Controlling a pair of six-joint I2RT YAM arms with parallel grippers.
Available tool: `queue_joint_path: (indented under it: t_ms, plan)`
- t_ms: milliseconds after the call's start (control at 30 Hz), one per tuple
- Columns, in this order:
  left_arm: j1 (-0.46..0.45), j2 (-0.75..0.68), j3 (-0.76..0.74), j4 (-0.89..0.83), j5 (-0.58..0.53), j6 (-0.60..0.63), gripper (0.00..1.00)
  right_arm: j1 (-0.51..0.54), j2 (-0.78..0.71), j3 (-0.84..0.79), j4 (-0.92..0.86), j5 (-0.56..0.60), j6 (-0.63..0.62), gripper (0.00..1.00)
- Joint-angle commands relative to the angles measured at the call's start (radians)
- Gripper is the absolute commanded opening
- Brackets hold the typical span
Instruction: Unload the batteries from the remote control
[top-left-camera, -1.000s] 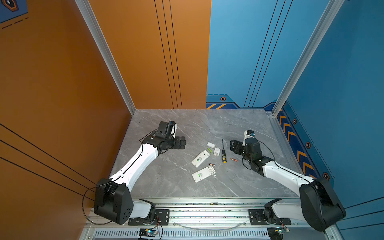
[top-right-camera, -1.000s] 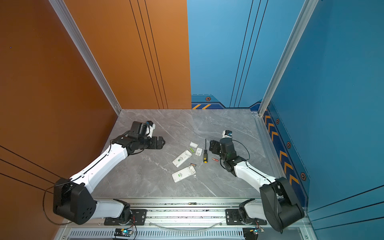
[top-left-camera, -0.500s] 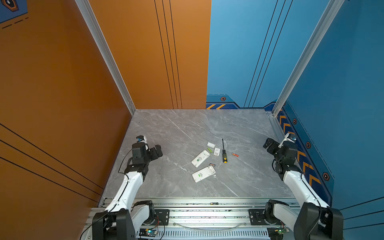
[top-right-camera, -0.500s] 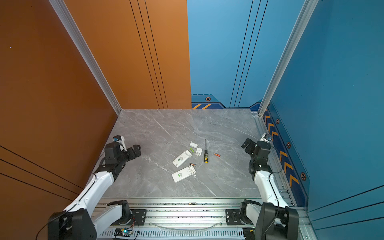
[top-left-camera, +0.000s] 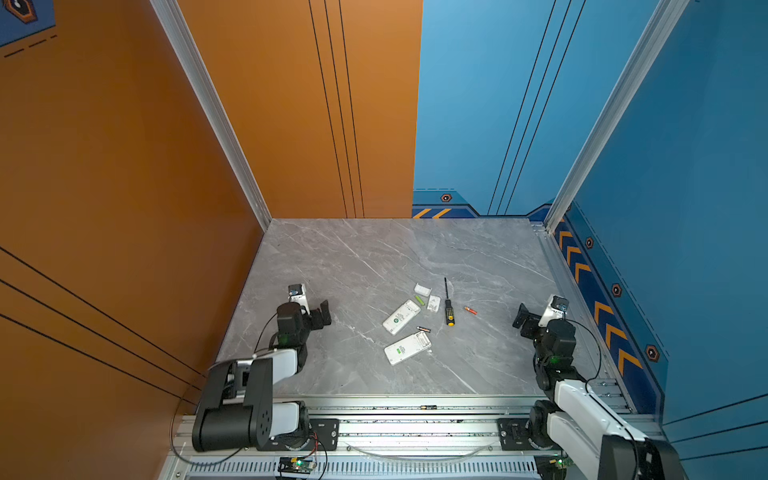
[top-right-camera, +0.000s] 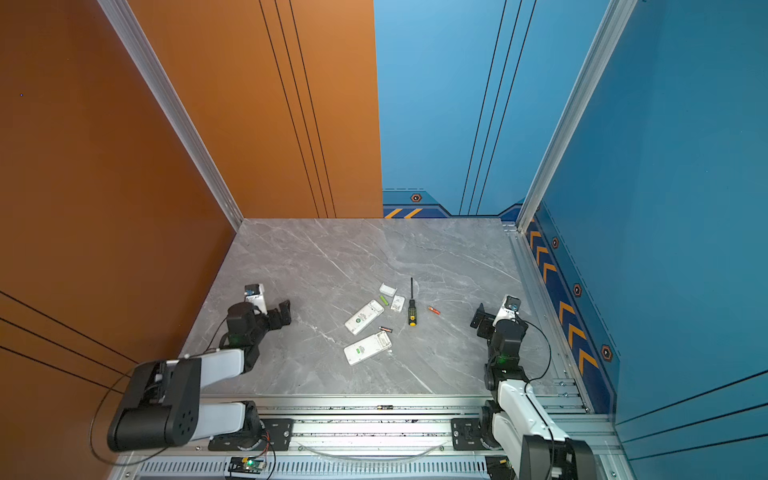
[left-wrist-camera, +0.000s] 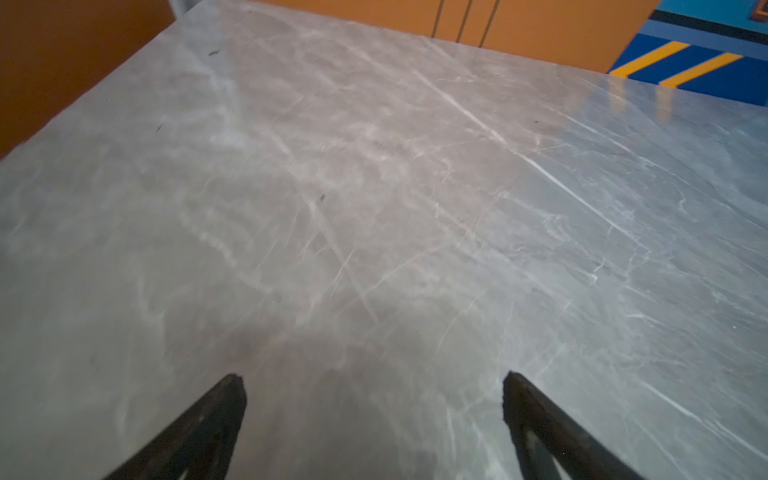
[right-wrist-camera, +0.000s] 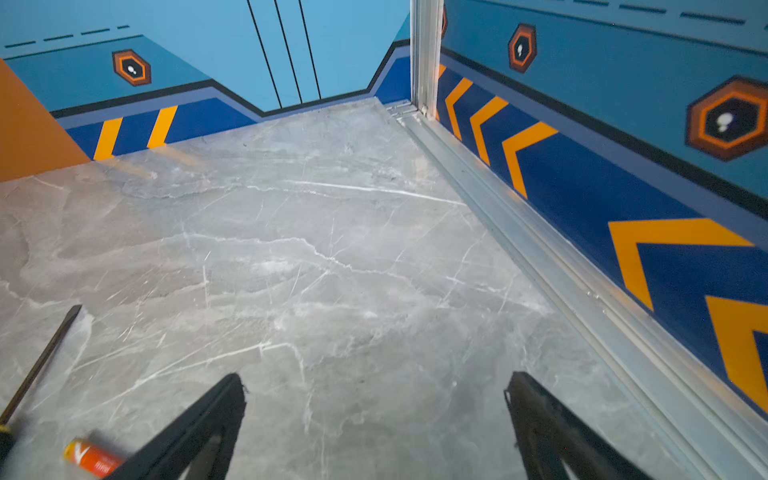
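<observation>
On the grey marble table (top-left-camera: 353, 257) lie an orange-red battery (top-left-camera: 470, 310), a green battery (top-left-camera: 420, 300) and a black battery (top-left-camera: 424, 329), each a small smooth tube. Two flat white remotes (top-left-camera: 401, 317) (top-left-camera: 407, 348), two little white covers (top-left-camera: 422, 288) (top-left-camera: 433, 303) and one screwdriver (top-left-camera: 448, 309) lie close by. The right wrist view cuts the screwdriver off. The left gripper (left-wrist-camera: 372, 378) and right gripper (right-wrist-camera: 372, 377) have fingers spread wide, holding nothing.

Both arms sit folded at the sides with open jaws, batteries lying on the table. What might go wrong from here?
1. The orange battery, green battery and black battery lie loose on the smooth table; a nudge may roll them.
2. A small dark cylinder lies in the front rail, possibly a stray battery; more might follow.
3. Whether the remotes are fully emptied is too small to tell.
</observation>
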Motion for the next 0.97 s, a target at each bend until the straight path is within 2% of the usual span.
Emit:
queue_joint_path:
  t_ms: [0,33,133,233,300,333,400,467,500,600,733,933]
  plan:
    - [0.004,0.105,0.089,0.125,0.112,0.094,0.98,-0.010,0.149,0.025,0.250,-0.006,-0.031,1.00]
    - [0.004,0.157,0.081,0.207,0.140,0.102,0.98,0.003,0.203,0.057,0.269,-0.020,-0.038,1.00]
    - [-0.029,0.201,0.062,0.273,0.119,0.136,0.98,0.027,0.335,0.154,0.249,-0.041,-0.015,1.00]
    - [-0.012,0.197,0.064,0.264,0.089,0.105,0.98,0.079,0.509,0.177,0.377,0.012,-0.027,1.00]
    - [-0.019,0.198,0.065,0.263,0.070,0.110,0.98,0.126,0.617,0.232,0.427,0.099,-0.059,1.00]
    - [-0.024,0.197,0.069,0.256,0.057,0.110,0.98,0.149,0.562,0.280,0.226,0.130,-0.064,1.00]
    - [-0.039,0.197,0.076,0.237,-0.009,0.109,0.98,0.130,0.607,0.247,0.375,0.100,-0.061,1.00]
    - [-0.056,0.193,0.085,0.216,-0.071,0.108,0.98,0.141,0.575,0.274,0.257,0.113,-0.067,1.00]
    - [-0.059,0.192,0.085,0.215,-0.074,0.108,0.98,0.149,0.595,0.261,0.325,0.123,-0.075,1.00]
    - [-0.059,0.191,0.084,0.216,-0.074,0.109,0.98,0.162,0.583,0.259,0.306,0.170,-0.075,1.00]
    - [-0.059,0.192,0.083,0.215,-0.075,0.108,0.98,0.130,0.581,0.255,0.308,0.110,-0.054,1.00]
    - [-0.061,0.190,0.082,0.215,-0.075,0.109,0.98,0.148,0.582,0.257,0.307,0.145,-0.065,1.00]
